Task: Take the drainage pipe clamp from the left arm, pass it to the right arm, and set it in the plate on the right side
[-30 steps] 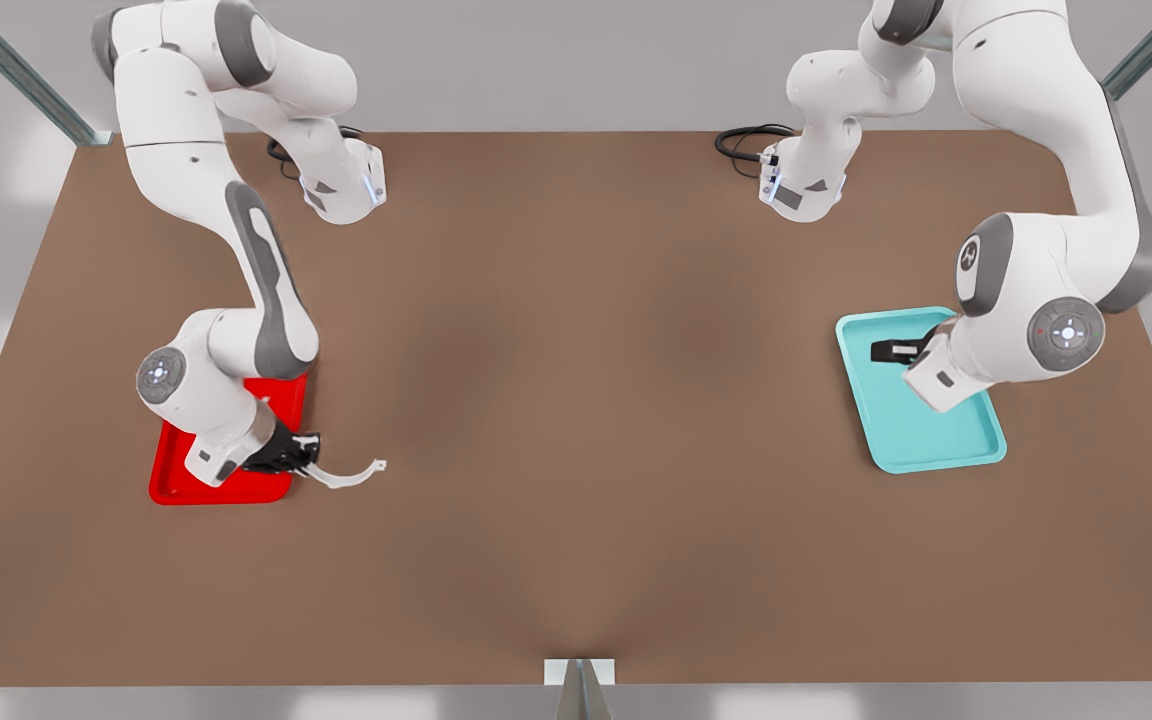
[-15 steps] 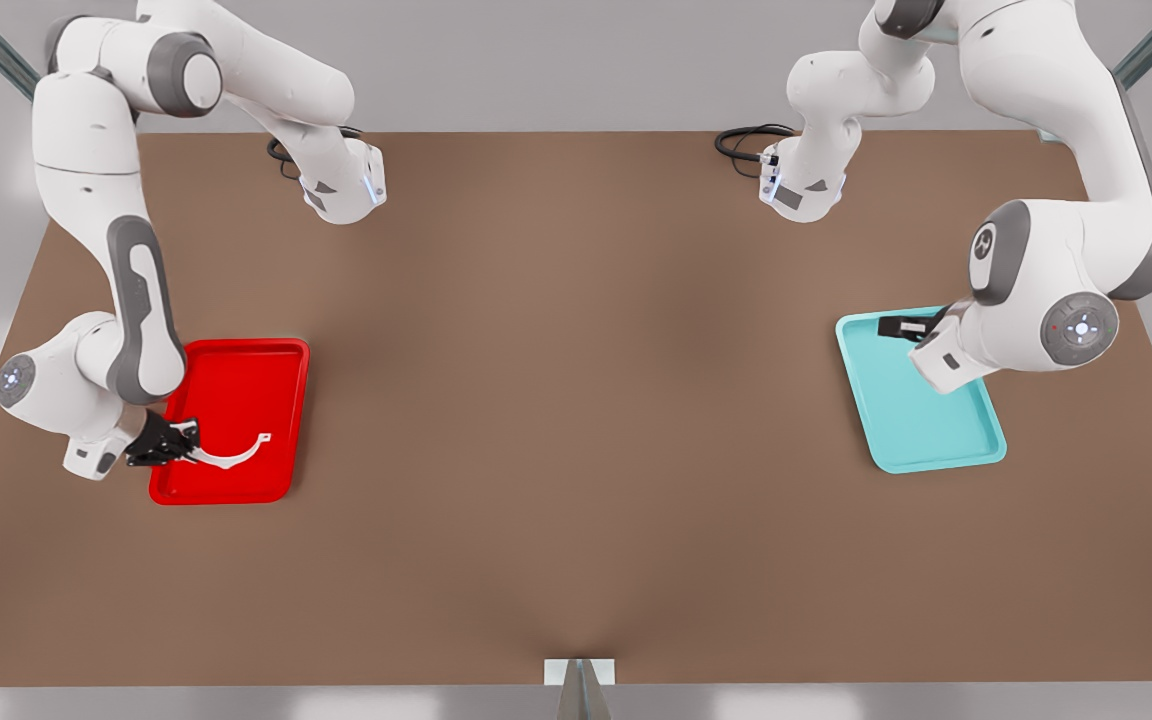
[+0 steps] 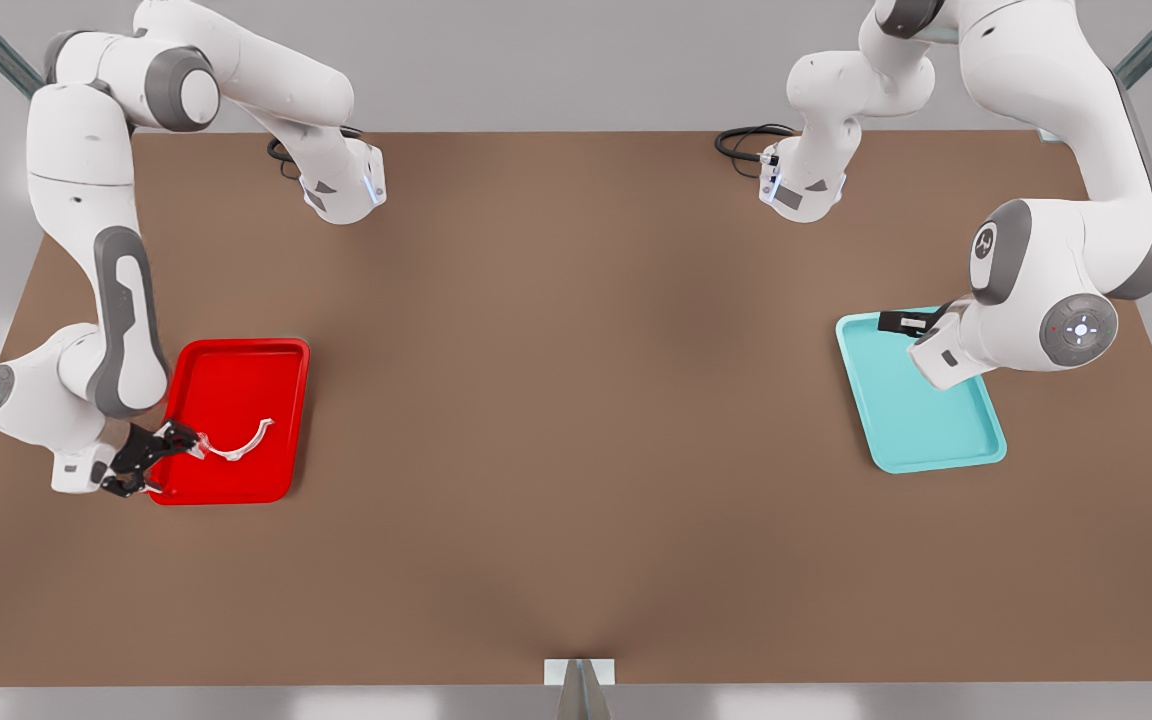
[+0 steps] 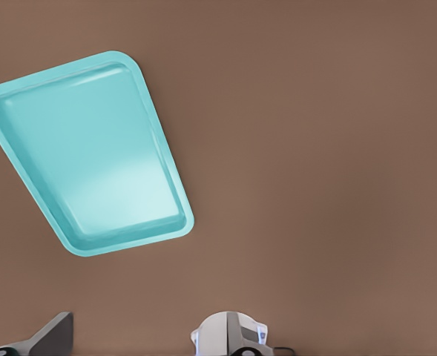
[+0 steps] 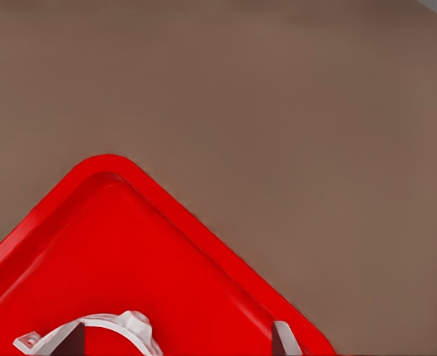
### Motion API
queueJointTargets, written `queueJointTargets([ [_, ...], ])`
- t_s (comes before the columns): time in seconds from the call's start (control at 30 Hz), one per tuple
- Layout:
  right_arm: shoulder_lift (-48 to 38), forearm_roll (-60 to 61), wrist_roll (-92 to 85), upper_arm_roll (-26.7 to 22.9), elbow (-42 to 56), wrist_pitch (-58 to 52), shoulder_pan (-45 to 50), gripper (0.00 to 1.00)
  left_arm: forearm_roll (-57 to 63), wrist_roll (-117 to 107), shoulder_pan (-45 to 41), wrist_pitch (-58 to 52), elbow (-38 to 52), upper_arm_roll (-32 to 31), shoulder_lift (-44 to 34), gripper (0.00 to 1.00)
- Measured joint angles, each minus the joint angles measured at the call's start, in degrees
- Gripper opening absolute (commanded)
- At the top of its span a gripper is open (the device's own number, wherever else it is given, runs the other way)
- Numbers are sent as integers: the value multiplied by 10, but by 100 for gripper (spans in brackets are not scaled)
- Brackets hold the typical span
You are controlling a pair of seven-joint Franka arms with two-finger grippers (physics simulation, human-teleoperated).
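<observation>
The right arm [image 3: 106, 300], on the front view's left, drops from its raised shoulder in a long near-vertical link, bends at the low wrist and points the right gripper [image 3: 158, 452] sideways over the near corner of the plate [image 3: 236, 490]. Its fingers are spread apart, and the drainage pipe clamp [image 3: 234, 445] lies just beyond the fingertips inside the red tray; one end tab sits right at the tips, and whether it touches them cannot be told. In the right wrist view the clamp [image 5: 92, 332] rests on the plate [image 5: 129, 245] at the left finger, showing on both sides of it. The left arm [image 3: 1066, 200], on the front view's right, arches over the table edge and folds back at a low elbow, holding the left gripper [image 3: 901, 322] over the far edge of the teal tray [image 3: 936, 440], where it waits; how far its fingers are parted cannot be told. That tray [image 4: 84, 178] lies below it in the left wrist view. Counted: two arms, two trays (one red, one teal), one clamp, all on one brown table [image 3: 576, 400].
</observation>
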Motion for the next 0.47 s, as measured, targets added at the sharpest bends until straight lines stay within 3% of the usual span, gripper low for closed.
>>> queueJointTargets([
  [0.17, -38, -28, 56, 7, 92, -96, 70, 100, -8, 4, 7, -8, 3, 0, -10, 100],
  [0.27, -128, -61, 134, 8, 124, -188, 126, 100, -9, 5, 17, -4, 4, 0, -12, 100],
  [0.47, -222, -113, 285, 7, 90, -340, 143, 100, -10, 8, 18, -39, 17, -20, -18, 100],
])
